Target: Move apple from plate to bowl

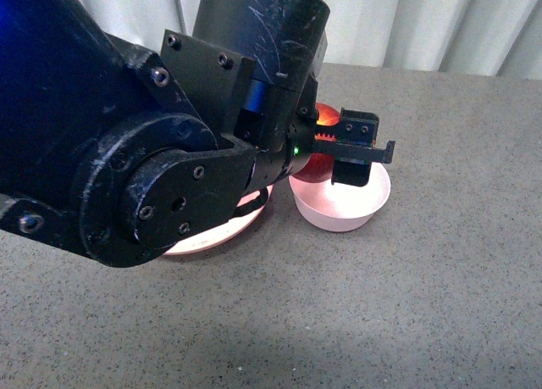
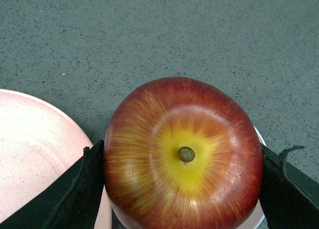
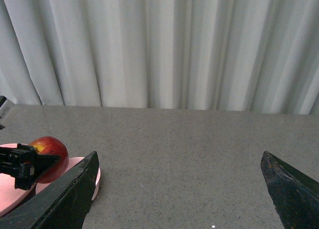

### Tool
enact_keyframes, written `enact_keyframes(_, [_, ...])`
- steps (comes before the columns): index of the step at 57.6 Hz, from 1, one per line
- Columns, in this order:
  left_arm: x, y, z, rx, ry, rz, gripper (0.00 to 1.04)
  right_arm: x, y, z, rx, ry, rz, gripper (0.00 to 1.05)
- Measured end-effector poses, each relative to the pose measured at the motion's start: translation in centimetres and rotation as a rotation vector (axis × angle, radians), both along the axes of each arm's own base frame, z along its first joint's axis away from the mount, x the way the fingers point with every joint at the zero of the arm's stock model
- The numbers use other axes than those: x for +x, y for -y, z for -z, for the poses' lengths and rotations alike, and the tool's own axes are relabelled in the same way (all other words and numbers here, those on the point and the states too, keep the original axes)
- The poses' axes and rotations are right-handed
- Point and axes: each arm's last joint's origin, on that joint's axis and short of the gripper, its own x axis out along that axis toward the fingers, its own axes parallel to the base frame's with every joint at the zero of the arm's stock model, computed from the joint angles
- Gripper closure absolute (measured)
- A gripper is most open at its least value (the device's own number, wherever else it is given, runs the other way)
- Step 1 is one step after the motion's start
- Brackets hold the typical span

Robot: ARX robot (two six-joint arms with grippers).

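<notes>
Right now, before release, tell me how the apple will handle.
The apple looks glossy, so probably slippery between the fingers. Round, so apt to roll unless the bowl cups it. Seems rigid: no dent at the grip.

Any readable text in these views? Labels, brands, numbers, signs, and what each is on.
None readable in any view.
The apple, plate, bowl, table and curtain carry no print.
The left arm's black housing shows only screws and scuffs, no marking.
The green light on that arm is a plain glow, not a character.
</notes>
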Motion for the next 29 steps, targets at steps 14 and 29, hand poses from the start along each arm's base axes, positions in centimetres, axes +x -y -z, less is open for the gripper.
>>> enact_keyframes(14, [0.1, 1.3, 1.3, 0.013, -0.019, 0.024, 0.29, 0.0, 0.0, 0.0, 0.000, 0.000, 0.000, 0.09])
enact_keyframes(29, [0.3, 2.4, 2.1, 0.020, -0.030, 0.041, 0.29, 0.0, 0.0, 0.0, 0.000, 0.000, 0.000, 0.09])
